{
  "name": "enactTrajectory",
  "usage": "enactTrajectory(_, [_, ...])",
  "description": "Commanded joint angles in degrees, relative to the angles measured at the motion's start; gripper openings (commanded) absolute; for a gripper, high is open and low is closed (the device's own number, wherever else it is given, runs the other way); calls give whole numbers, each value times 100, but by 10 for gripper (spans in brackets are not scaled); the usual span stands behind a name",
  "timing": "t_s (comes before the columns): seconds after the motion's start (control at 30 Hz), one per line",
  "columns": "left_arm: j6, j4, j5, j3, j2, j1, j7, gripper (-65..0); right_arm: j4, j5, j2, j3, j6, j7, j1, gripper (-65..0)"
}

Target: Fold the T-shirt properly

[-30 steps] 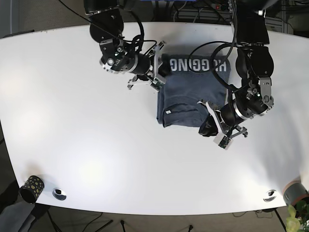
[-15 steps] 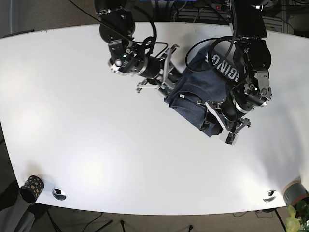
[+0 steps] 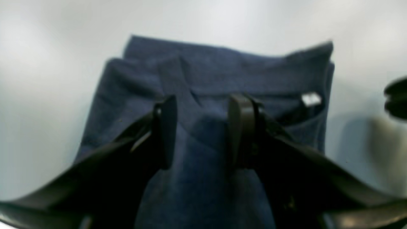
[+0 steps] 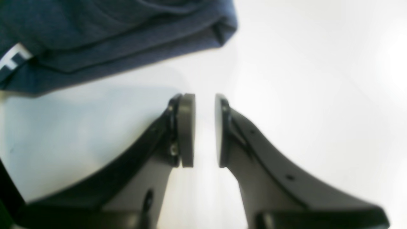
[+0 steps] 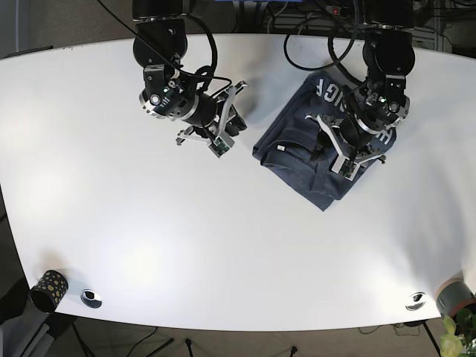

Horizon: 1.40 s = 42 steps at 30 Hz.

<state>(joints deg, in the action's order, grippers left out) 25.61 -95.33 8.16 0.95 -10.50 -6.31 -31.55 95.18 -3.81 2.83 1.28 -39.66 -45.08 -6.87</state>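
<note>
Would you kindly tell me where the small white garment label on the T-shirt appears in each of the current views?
Base: white label near the T-shirt's left edge, right of centre.
Left wrist: label at upper right, beyond the left gripper.
Right wrist: label not visible.
Shared landmark: the folded hem beside the label.

White table (image 5: 111, 223), dark floor (image 5: 30, 22)
</note>
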Motion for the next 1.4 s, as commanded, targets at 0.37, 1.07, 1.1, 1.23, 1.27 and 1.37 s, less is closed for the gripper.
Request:
enactTrajectory(0.37, [-24,2346,41,-645,-1055,573,346,-407,377,-115,3,-27,-34,134,156,-556])
enactTrajectory(1.07, [-24,6416,14,-442,-3473,2024,1612,-408,412,-115,-15,-36,-34,134,191,-556])
enactTrajectory(1.1, [-24,6496,14,-425,-3570,1971,1691,-408,465,-115,-24,-36,-34,134,191,-556])
enactTrajectory(1.23, [-24,6698,50,-407,-3868,1602,2034,-408,685,-115,-24,-36,-34,134,191,-556])
enactTrajectory(1.27, [-24,6698,58,-398,-3904,1514,2157,-408,737,-115,-24,-27,-34,134,191,-556])
enactTrajectory(1.37, [-24,6680,58,-231,-3930,1373,2263,-408,764,-115,-6,-9,-34,134,208,-556])
